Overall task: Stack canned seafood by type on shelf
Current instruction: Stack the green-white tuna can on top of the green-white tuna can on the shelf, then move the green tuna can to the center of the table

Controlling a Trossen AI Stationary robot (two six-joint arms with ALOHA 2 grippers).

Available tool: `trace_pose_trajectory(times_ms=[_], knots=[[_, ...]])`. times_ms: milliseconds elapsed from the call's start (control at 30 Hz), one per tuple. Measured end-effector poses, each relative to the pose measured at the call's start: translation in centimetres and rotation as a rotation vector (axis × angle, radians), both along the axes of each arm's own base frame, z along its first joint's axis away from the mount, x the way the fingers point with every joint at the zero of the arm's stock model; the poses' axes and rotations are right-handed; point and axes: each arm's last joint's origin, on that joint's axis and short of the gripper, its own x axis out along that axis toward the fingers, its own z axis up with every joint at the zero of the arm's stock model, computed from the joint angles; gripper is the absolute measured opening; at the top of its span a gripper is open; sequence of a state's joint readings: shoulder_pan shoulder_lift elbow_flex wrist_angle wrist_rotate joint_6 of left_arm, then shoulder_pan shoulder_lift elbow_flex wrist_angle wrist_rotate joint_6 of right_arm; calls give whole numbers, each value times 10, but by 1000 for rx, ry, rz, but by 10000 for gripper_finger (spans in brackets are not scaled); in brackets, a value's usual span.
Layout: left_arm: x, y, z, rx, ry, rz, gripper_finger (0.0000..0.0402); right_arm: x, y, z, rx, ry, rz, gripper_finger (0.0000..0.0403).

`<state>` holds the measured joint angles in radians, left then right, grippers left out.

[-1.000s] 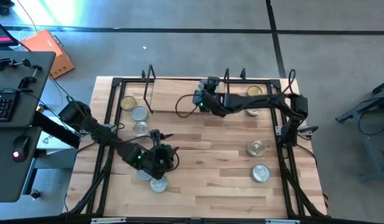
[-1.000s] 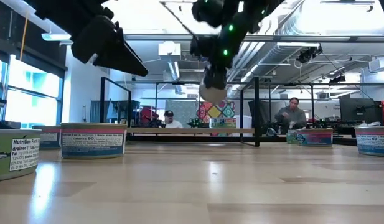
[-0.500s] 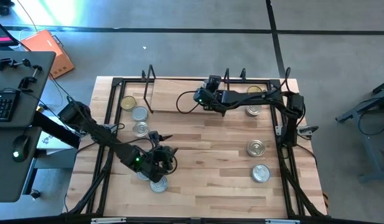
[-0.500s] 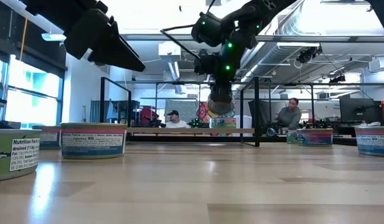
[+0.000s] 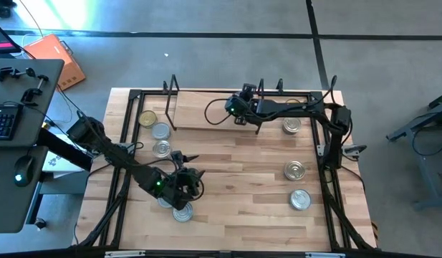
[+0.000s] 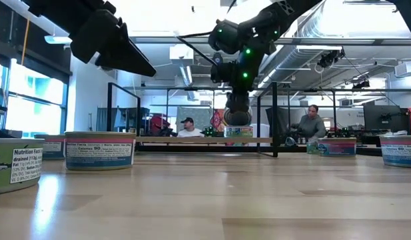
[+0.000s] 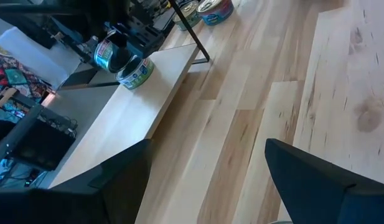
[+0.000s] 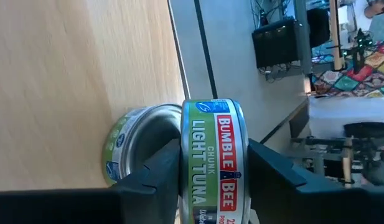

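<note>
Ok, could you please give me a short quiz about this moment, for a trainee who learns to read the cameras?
1. True or false: the left gripper holds a tin.
2. What is between the right gripper's fingers? A) a tuna tin B) a wire upright C) nothing
3. Fill in: the second tin, just beside the gripped one, lies on the ____.

Key: 1 false, it hangs open above the table. 2 A. 3 shelf.
</note>
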<state>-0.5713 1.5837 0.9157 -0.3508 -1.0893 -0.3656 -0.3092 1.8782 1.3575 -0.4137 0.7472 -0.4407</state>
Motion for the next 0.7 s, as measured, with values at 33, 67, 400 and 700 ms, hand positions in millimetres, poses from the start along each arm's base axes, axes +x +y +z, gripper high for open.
trace_pose_trajectory(times_ms=[33, 67, 400, 700], knots=[[0, 0, 0, 0, 0, 0, 305, 0, 0, 0, 14, -15, -2, 162], [0, 0, 0, -1, -2, 0, 305, 0, 0, -1, 26, -15, 1, 172], [0, 0, 0, -3, -3, -1, 305, -4, 2, -3, 49, 22, -12, 214], [0, 0, 0, -4, -3, -1, 305, 6, 15, 25, 149, -24, 65, 227]])
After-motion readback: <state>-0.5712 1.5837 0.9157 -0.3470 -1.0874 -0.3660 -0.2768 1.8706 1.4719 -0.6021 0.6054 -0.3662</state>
